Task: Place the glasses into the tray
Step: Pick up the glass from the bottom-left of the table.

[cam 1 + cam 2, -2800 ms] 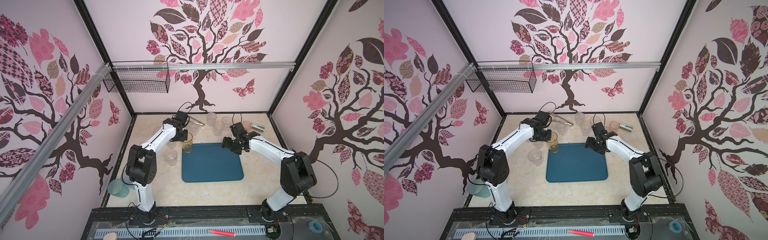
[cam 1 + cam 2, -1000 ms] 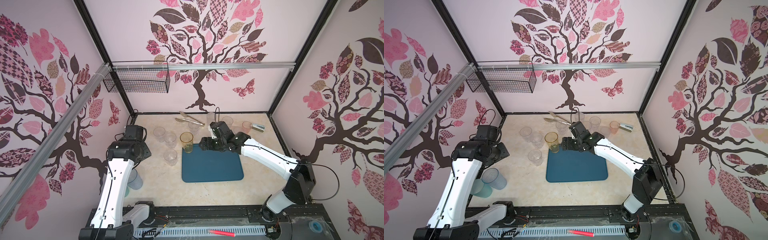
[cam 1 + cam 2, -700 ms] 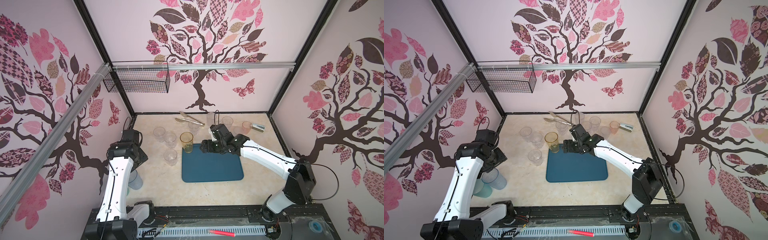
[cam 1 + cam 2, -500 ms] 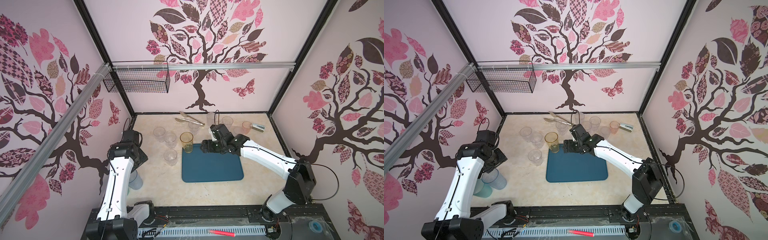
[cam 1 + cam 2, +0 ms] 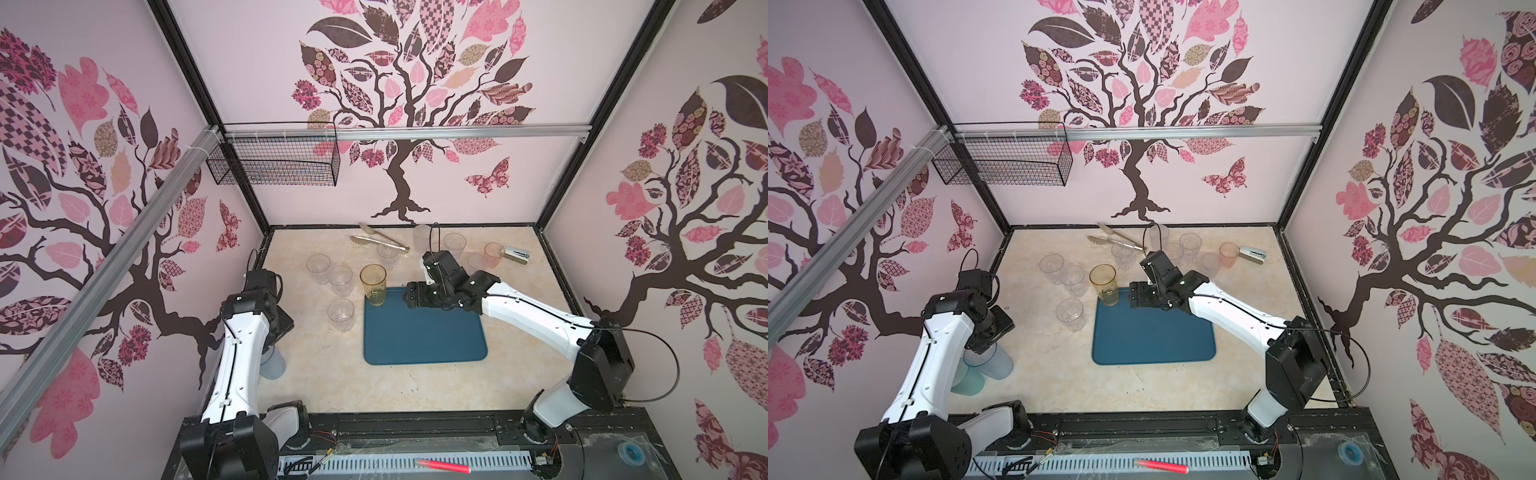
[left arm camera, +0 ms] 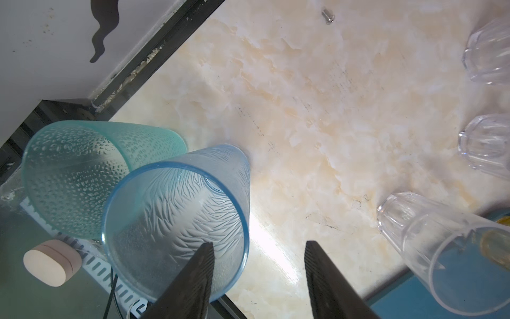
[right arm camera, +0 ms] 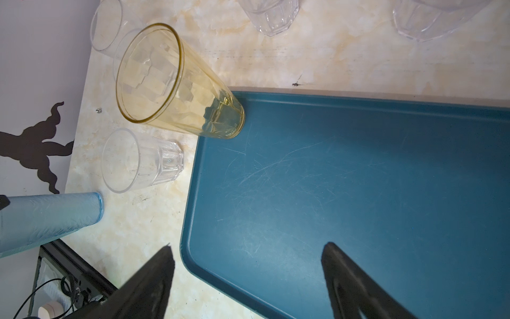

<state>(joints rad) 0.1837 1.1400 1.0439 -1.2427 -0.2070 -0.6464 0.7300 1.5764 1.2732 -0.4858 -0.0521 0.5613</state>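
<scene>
We see the tray (image 5: pixel 424 332) lying on the surface (image 5: pixel 332 382), with only the amber glass (image 5: pixel 373 284) upright on its far left corner. The right pincer (image 7: pixel 248 245) hangs wide and empty over that end of the tray, just beside the amber glass. Clear glasses (image 5: pixel 340 316) stand left of and beyond the tray. The left pincer (image 6: pixel 259 242), half spread and holding nothing, hovers well left of the tray over a blue tumbler (image 6: pixel 176 221).
</scene>
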